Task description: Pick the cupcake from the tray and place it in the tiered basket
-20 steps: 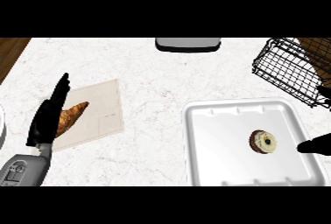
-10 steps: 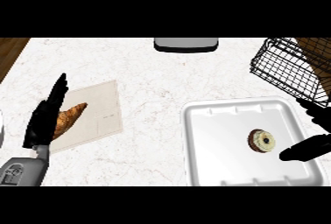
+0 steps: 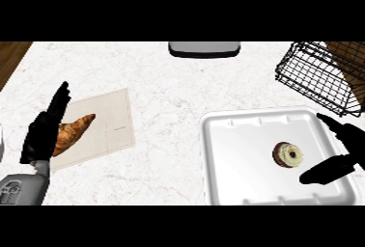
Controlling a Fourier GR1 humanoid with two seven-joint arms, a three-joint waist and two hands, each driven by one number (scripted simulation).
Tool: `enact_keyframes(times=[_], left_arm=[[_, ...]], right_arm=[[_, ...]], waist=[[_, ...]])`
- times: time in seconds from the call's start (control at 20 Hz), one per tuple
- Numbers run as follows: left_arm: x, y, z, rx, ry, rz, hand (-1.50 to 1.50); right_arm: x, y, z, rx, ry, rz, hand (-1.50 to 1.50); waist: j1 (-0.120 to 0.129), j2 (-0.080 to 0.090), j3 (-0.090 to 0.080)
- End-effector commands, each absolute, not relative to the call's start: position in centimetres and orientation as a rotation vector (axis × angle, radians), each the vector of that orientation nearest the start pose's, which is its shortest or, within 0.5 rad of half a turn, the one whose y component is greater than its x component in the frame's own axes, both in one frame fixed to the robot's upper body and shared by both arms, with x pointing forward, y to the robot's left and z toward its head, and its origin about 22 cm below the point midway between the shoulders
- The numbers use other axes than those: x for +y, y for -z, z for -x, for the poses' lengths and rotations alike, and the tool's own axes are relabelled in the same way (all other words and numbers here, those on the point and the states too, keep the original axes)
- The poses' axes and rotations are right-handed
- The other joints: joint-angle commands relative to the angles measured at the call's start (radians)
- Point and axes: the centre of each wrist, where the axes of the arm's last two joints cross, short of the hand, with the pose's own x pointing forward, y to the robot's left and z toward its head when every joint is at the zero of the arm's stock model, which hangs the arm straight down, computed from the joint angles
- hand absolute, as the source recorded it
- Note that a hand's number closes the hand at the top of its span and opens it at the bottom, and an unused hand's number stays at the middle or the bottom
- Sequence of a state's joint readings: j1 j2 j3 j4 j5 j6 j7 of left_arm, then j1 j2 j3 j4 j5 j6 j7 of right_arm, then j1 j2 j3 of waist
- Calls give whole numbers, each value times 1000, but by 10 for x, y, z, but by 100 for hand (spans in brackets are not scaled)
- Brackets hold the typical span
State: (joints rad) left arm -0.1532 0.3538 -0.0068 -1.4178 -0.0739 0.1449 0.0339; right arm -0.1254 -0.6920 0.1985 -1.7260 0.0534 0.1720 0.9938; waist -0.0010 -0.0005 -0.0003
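Observation:
The cupcake (image 3: 288, 154), brown with a pale top, lies in the right half of the white tray (image 3: 235, 144). My right hand (image 3: 341, 149) reaches in from the right edge, open, thumb and fingers spread on either side of the cupcake's right side without touching it. The black wire tiered basket (image 3: 318, 75) stands at the top right, just behind the tray. At the left edge my left hand (image 3: 46, 126) rests open, fingers pointing up.
A croissant (image 3: 71, 133) lies on a beige sheet next to the left hand. A grey object (image 3: 204, 48) sits at the counter's back edge. Dark wood floor (image 3: 13, 55) shows beyond the counter's top left corner.
My right hand has come further in from the right edge, over the tray and closer to the cupcake. The left hand has shifted slightly left, and the cupcake has stayed put.

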Motion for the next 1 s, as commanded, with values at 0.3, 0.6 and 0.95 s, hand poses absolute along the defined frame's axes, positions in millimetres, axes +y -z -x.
enact_keyframes(times=[0.3, 0.6, 0.95], left_arm=[[304, -34, -283, -1535, 227, -435, 0], [295, -44, -285, -1539, 229, -428, 0], [278, -49, -291, -1538, 237, -446, 0]], right_arm=[[-286, -98, -251, -642, -681, 716, -150], [-272, -87, -262, -621, -659, 698, -150], [-285, -72, -261, -587, -658, 680, -150]], waist=[[-2, 0, 0], [1, 0, 0], [0, 0, 1]])
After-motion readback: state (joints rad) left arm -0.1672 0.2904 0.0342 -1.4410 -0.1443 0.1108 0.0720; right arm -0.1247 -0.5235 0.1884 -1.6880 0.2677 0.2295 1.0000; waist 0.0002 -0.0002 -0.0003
